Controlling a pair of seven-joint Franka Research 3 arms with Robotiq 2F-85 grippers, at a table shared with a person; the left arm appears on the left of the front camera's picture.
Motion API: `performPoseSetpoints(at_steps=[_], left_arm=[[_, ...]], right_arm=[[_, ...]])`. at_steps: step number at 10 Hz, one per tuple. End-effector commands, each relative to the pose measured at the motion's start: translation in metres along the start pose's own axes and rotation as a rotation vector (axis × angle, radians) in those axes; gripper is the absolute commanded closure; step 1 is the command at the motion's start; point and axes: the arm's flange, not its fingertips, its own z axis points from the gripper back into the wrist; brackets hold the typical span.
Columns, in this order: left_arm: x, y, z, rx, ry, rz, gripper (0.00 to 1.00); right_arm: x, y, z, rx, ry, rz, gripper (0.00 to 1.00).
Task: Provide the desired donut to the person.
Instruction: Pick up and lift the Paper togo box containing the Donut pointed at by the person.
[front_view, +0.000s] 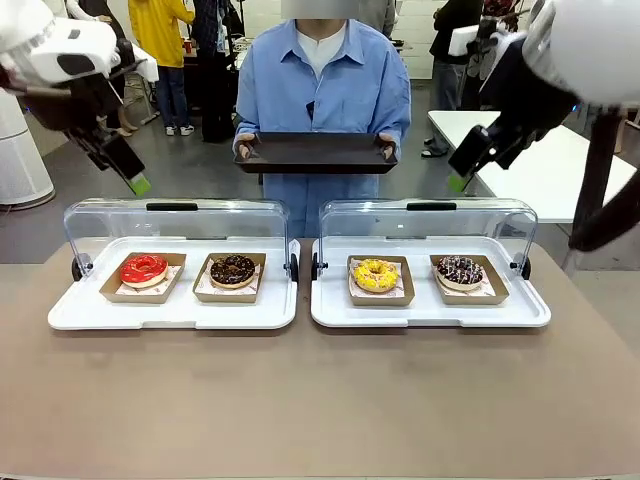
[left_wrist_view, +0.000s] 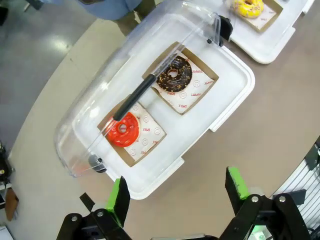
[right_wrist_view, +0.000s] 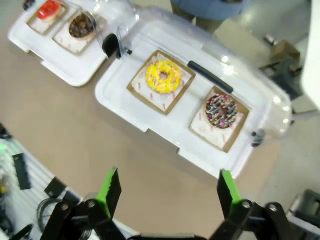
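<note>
You have four round donuts lying flat, holes up, in one row across the table (front_view: 320, 400). The red donut (front_view: 143, 268) and chocolate donut (front_view: 233, 268) sit in the left white tray (front_view: 70, 315). The yellow donut (front_view: 375, 273) and sprinkled donut (front_view: 460, 269) sit in the right white tray (front_view: 430, 315). Both clear lids (front_view: 175, 215) are raised. Beyond, the person (front_view: 322, 90) holds a black tray (front_view: 316, 152) level. The left gripper (left_wrist_view: 177, 189) and right gripper (right_wrist_view: 169, 184) hover above, fingers spread, empty.

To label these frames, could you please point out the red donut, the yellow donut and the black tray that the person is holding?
red donut (front_view: 130, 270): front view, left side of its glazed ring.
yellow donut (right_wrist_view: 152, 77): right wrist view, on the ring beside the hole.
black tray (front_view: 316, 152): front view, middle of its near wall.
</note>
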Motion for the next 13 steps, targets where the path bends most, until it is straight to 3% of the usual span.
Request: performPoseSetpoints(at_steps=[1,2,7,8,10,13], left_arm=[[0.000,-0.001,-0.002,0.017,0.026,-0.017,0.00],[0.000,0.000,0.000,0.000,0.000,0.000,0.00],[0.002,0.000,0.001,0.000,0.007,0.001,0.00],[-0.009,0.027,0.009,-0.218,-0.070,0.079,0.00],[-0.028,0.056,0.019,-0.440,-0.289,-0.044,0.00],[-0.053,0.096,0.036,-0.706,-0.540,-0.155,0.00]], right_arm=[[0.009,0.001,-0.009,-0.071,0.021,-0.016,0.00],[0.000,0.000,0.000,0.000,0.000,0.000,0.00],[0.005,-0.001,0.002,-0.011,0.006,-0.005,0.00],[-0.007,-0.040,0.003,0.306,0.016,-0.042,0.00],[-0.031,-0.098,0.015,0.650,-0.147,-0.008,0.00],[-0.074,-0.170,0.030,0.918,-0.395,0.084,0.00]])
